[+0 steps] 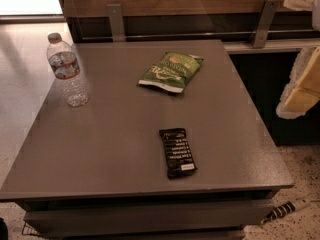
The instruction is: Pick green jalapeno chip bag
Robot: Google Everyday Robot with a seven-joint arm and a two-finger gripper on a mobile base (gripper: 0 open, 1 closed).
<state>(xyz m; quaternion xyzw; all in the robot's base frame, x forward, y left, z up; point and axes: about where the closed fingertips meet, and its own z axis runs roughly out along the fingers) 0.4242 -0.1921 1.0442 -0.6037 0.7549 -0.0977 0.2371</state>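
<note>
Closest to the lens, the black bar wrapper (178, 153) lies flat near the front edge of the grey table (100, 149). It is not the target and should be left alone.

The gripper (301, 81) hangs at the right edge of the view, out past the table's right side and only partly in frame. It is released, not clenched.

Outward from it, to the left and further back, the green jalapeno chip bag (171, 72) lies flat on the far middle of the tabletop, set on a diagonal. It is well apart from the wrapper and from the water bottle (66, 70) standing upright near the left edge.

The step in hand looks like the reach, barely begun. To do it well, I judge the arm should swing left over the table and come down from above onto the bag's puffy middle, not its thin sealed edge. It should then pinch gently across the narrow width, since crinkly film likely slips and crushes easily.
</note>
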